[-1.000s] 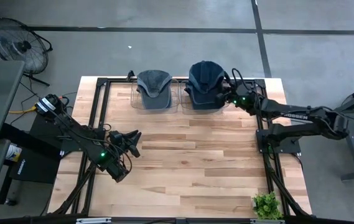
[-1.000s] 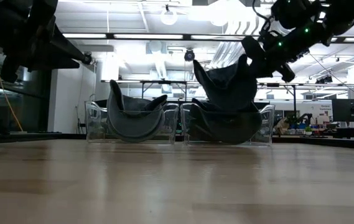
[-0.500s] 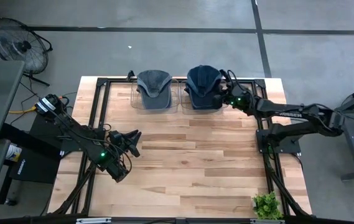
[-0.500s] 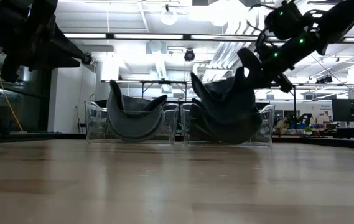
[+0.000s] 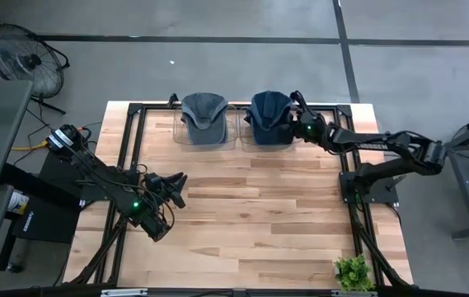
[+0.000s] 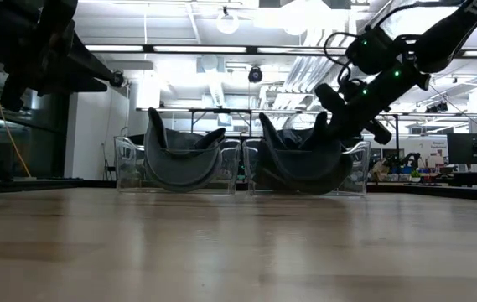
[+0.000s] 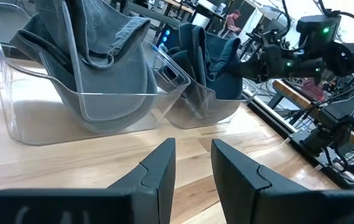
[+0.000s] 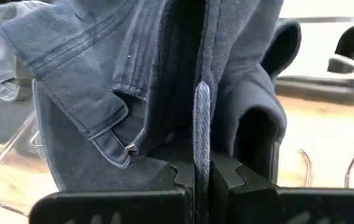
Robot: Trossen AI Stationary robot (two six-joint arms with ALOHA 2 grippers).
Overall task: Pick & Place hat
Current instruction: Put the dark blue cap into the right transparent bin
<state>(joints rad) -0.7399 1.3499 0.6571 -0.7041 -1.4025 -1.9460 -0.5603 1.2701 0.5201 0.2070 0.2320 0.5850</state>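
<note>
Dark blue cap [image 5: 269, 111]: lowered into right clear bin [image 5: 255, 140], right gripper [image 5: 293, 125] pinching its fabric; release pending. Left gripper [image 5: 176, 188]: idle, fingers parted.

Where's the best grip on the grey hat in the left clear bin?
Probably the raised fabric edge of the grey cloth hat, pinched from above. It sits cupped in its clear plastic bin, edge above the walls, which block side approaches. The left gripper is open.
</note>
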